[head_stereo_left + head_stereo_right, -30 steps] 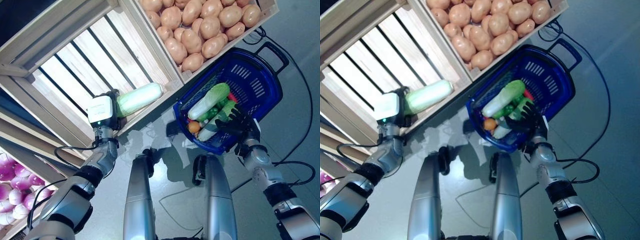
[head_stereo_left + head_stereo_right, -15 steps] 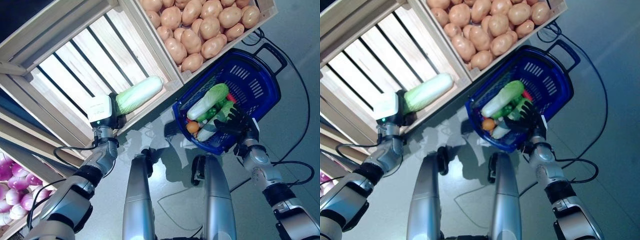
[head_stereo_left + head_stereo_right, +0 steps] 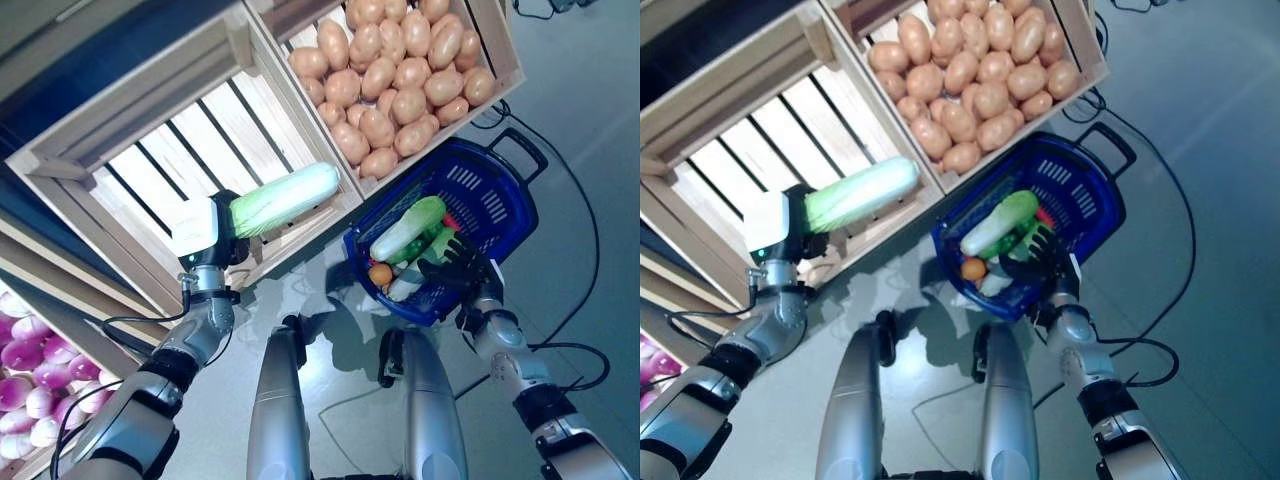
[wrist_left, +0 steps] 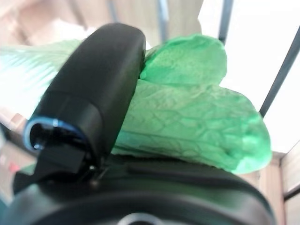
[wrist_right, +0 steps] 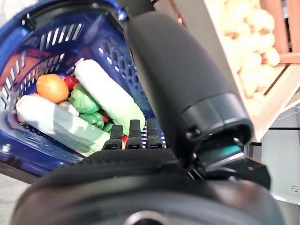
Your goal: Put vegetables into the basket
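Note:
My left hand (image 3: 208, 233) is shut on the leafy end of a long pale-green napa cabbage (image 3: 286, 197) and holds it in the air over the front edge of an empty slatted crate (image 3: 130, 175). In the left wrist view the thumb (image 4: 89, 93) presses on the leafy cabbage (image 4: 192, 129). To the right, a blue basket (image 3: 497, 190) holds another cabbage (image 3: 405, 227), green vegetables and an orange fruit (image 3: 380, 274). My right hand (image 3: 456, 272) is open over the basket.
A wooden crate full of potatoes (image 3: 400, 75) stands just behind the basket. Purple round vegetables (image 3: 30, 385) fill a bin at the lower left. The basket's black handle (image 3: 527, 152) sticks out at its far side.
My left hand has lifted the cabbage off the crate's floor and raised it above the front board. The camera has shifted. My right hand is still open over the basket.

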Controlling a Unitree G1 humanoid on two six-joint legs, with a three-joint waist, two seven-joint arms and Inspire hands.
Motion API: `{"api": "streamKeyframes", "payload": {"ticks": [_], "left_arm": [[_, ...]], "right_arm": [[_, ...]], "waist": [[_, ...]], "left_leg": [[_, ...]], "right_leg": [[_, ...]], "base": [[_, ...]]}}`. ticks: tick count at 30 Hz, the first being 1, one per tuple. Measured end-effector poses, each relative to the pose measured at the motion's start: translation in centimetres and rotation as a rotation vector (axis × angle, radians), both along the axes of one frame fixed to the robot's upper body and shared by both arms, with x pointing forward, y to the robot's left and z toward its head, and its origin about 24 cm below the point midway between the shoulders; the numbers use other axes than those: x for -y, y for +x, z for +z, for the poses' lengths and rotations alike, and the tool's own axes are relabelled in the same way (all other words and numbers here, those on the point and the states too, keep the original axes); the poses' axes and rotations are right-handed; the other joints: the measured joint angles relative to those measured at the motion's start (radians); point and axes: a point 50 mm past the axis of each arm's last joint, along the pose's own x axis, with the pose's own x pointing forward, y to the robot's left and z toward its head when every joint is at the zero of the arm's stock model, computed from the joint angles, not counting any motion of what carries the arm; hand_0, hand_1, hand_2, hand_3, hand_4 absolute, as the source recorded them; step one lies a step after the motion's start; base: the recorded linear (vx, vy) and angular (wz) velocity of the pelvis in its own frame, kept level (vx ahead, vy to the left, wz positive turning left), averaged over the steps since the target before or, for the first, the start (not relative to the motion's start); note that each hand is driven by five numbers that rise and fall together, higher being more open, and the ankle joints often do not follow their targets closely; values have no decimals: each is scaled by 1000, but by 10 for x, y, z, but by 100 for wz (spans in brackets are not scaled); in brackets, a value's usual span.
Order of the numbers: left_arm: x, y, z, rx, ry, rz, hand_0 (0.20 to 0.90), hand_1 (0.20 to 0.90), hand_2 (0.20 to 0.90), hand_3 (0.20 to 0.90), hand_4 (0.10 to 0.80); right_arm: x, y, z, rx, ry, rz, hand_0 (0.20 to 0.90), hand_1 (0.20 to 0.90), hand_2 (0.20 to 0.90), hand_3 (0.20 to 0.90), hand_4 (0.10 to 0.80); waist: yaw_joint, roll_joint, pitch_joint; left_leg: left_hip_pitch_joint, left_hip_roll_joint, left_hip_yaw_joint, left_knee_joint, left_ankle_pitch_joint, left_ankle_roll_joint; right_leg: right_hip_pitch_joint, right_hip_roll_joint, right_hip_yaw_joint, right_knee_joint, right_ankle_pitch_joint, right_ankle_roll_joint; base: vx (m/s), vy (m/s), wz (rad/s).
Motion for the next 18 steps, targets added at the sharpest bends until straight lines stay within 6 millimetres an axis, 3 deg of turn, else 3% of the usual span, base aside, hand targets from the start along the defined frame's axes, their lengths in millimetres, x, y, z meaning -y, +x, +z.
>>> {"api": "streamKeyframes", "payload": {"ticks": [4, 10, 13, 18], "left_arm": [[-2, -8, 1, 23, -25, -8, 300, 300, 300, 300, 400], [7, -10, 9, 59, -41, -73, 300, 300, 300, 300, 400], [9, -19, 1, 10, -68, -110, 300, 300, 300, 300, 400], [21, -33, -24, -142, -227, -176, 300, 300, 300, 300, 400]], "right_arm": [[-2, -9, -9, -17, 40, -16, 900, 900, 900, 900, 800], [0, -13, -13, -22, 24, -26, 900, 900, 900, 900, 800], [-1, -22, -20, -42, 36, -23, 900, 900, 900, 900, 800], [6, -38, -26, -23, 128, 41, 900, 900, 900, 900, 800]], "waist": [[8, -3, -2], [19, -2, -3], [22, 3, -7], [23, 48, -66]], "left_leg": [[148, -2, 19, -201, 78, -6], [252, -13, 26, -359, 147, -10], [351, -13, 49, -494, 196, -4], [477, -17, 56, -685, 260, 15]], "right_leg": [[121, 9, -16, -150, 51, -2], [198, 9, -28, -262, 91, 4], [273, 17, -35, -365, 128, 14], [398, 25, -74, -547, 190, 40]], "base": [[46, -16, 0], [18, -4, 2], [51, -15, -8], [65, 0, 3]]}}
